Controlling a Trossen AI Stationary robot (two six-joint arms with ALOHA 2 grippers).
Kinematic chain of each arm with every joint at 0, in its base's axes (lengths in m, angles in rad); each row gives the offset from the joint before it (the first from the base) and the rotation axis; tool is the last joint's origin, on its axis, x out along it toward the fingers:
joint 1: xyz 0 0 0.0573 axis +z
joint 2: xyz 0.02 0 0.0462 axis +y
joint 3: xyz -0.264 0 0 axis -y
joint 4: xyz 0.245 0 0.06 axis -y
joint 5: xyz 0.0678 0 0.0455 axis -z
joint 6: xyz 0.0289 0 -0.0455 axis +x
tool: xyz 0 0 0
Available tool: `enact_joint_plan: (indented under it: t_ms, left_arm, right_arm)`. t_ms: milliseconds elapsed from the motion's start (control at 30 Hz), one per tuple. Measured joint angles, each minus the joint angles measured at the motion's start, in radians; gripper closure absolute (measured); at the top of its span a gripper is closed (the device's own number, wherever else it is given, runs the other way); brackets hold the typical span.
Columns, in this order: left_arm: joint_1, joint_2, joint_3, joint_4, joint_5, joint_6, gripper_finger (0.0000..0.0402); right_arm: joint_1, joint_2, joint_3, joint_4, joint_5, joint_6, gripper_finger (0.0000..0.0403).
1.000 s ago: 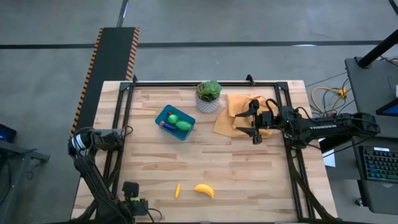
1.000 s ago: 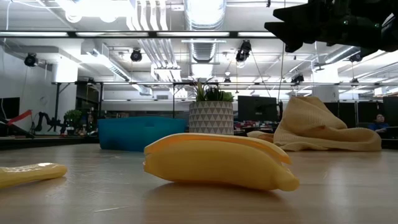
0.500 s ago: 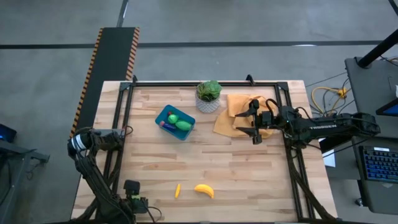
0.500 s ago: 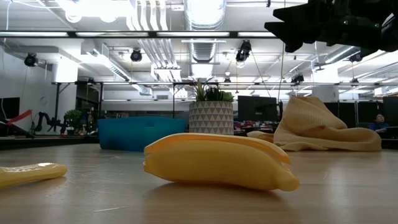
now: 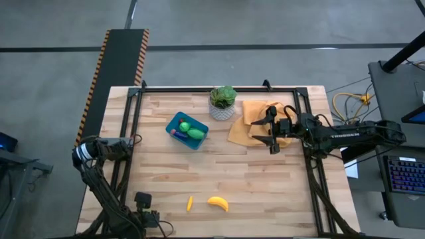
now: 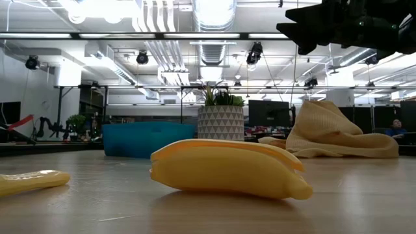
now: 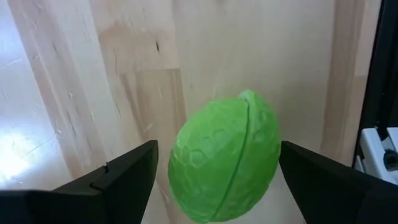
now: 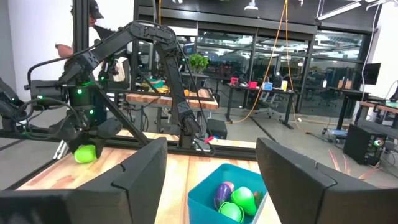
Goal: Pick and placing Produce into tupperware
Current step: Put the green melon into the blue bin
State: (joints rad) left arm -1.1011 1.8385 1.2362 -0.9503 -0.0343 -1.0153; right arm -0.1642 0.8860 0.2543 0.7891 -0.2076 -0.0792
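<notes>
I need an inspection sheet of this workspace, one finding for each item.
Surface: wooden table, black frame around it.
Job's things: blue container holds green and purple pieces; banana and small yellow piece lie near the front edge; green fruit is between the left gripper's fingers.
Clutter: potted plant, orange cloth.
Grippers: left gripper low at the front left corner; right gripper open, empty, above the cloth.
Cables: yellow cables beside the table.
Surroundings: desks, a person behind.

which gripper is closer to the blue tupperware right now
Right. The right gripper hovers over the orange cloth, level with the tupperware. The left gripper sits at the table's near-left corner, around a green fruit.
</notes>
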Motion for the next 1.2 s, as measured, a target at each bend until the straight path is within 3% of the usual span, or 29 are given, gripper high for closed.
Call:
enact_joint_plan:
  t_ms: [367,933,1200]
  left_arm:
    - [0.000,0.000,-0.002,0.005,-0.011,0.002,0.0089]
    - [0.000,-0.001,-0.004,0.020,-0.012,0.002,0.0191]
    - [0.000,-0.002,-0.004,0.025,-0.012,0.000,0.0194]
  right_arm:
    - [0.000,0.000,0.000,0.000,0.000,0.000,0.0167]
    - [0.000,0.000,0.000,0.000,0.000,0.000,0.0165]
    - [0.000,0.000,0.000,0.000,0.000,0.000,0.0163]
